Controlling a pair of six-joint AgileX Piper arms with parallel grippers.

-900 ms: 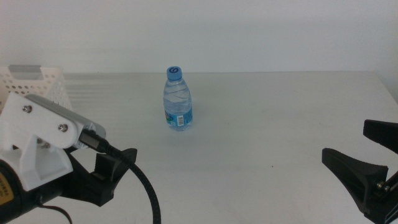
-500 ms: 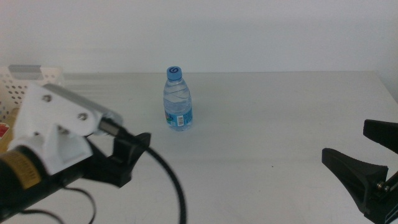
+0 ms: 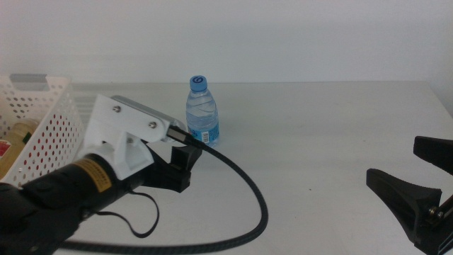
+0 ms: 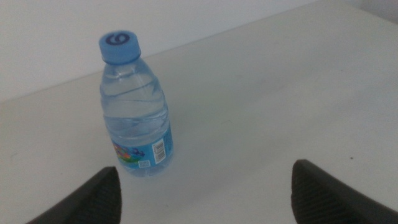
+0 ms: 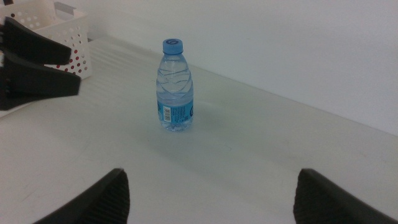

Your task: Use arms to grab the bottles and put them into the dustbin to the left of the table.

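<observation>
1. Your left gripper point(image 3: 185, 161) sits left of centre in the middle view. Its white housing is tilted and a black cable point(image 3: 241, 205) loops from it across the table point(image 3: 318, 134).
2. In the left wrist view its jaws stand wide apart with nothing between them. The water bottle point(image 4: 134, 117) is ahead of the gap, closer to one jaw, not touched.
3. The water bottle point(image 3: 202, 113) stands upright, upper centre of the middle view, blue cap on and blue label low on the body. It is just beyond the left gripper's tip; you can't tell the exact gap from this view.
4. The dustbin point(image 3: 42, 124) is at the left edge of the middle view, a white perforated basket. Inside you see a pale yellow bottle point(image 3: 20, 136) lying down and a bit of something red point(image 3: 6, 149) at the very edge, too cropped to name.
5. Your right gripper point(image 3: 417, 185) waits at the lower right of the middle view, jaws spread open, holding nothing.
6. The right wrist view shows the same bottle point(image 5: 175, 86) upright at mid-frame, well apart from the right jaws, with the left gripper's dark jaws point(image 5: 37, 65) at the upper left near the basket point(image 5: 59, 28).
</observation>
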